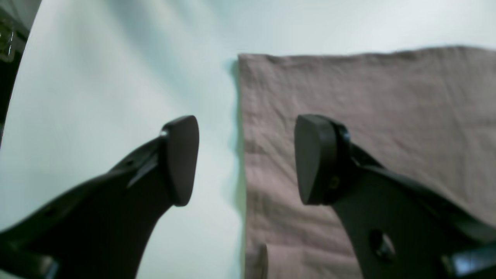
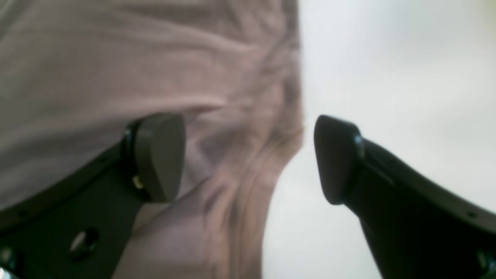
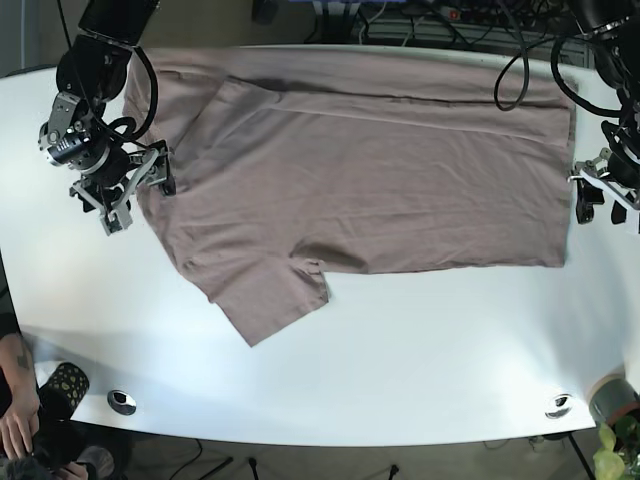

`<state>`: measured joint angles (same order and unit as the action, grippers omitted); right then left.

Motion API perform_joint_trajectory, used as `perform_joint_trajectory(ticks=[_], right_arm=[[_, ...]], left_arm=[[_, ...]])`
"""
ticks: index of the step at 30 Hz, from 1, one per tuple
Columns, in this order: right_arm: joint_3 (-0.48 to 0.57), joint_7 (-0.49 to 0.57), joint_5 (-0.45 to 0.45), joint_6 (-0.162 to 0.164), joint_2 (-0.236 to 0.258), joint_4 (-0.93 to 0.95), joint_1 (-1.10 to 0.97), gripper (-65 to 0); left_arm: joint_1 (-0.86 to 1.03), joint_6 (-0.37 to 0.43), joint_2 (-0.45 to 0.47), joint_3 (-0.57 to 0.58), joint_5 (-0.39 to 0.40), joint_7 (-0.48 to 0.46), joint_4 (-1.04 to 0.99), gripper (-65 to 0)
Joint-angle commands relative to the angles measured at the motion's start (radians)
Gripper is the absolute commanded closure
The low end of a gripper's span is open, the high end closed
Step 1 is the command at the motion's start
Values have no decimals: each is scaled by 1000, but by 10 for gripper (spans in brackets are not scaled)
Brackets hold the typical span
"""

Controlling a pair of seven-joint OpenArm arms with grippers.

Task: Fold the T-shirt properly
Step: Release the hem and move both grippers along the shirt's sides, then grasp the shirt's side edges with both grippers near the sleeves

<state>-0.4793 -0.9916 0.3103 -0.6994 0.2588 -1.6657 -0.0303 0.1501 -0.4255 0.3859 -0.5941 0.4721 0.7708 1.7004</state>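
The right wrist view was blurred, so the folds of the T-shirt near the collar edge could not be read clearly there. In the base view, both arms were cut off by the top edge of the frame, and a person's hand at the lower left corner was only partly in view. A plant at the lower right corner was cropped as well.

The shirt lay on a white table with rounded corners, spread across the upper half, its upper part folded over along a long horizontal crease. 1 sleeve stuck out toward the front edge. 2 small round fittings sat in the tabletop near the front corners. Cables ran along the back, behind the table.

The right gripper sat at the shirt's edge on the base view's left, its fingers parted and holding nothing, 1 finger over the cloth and the other over bare table. The left gripper hung at the opposite edge, part open and also empty, straddling the straight hem with 1 finger above fabric and 1 above the white surface.
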Motion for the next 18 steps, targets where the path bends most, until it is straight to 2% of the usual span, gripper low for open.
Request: perform_joint_trajectory(ticks=[1,4,6,10,12,15,18], right_arm=[[3,21,11,1,26,51,62,-480],[9,26,10,1,35,146,149,-480],[12,27,10,1,61,209,203,-480],[12,49,10,1,66,350,303,-480],[12,75,10,1,69,414,341,-480],[23,109,10,1,95,525,402,-480],[87,188,10,1,103,623,445,-480]], left_arm=[[-36,3,20,-7,14,-21,-24,-367],[-79,3,20,-5,14,-21,-75,-367],[-113,3,20,-5,12,-21,-109,-367],[-180,4,23,59,10,-23,-188,-367],[-205,4,23,76,-22,-29,-216,-367],[-251,3,20,119,-111,-95,-265,-367],[-297,3,18,168,-152,-167,-356,-367]])
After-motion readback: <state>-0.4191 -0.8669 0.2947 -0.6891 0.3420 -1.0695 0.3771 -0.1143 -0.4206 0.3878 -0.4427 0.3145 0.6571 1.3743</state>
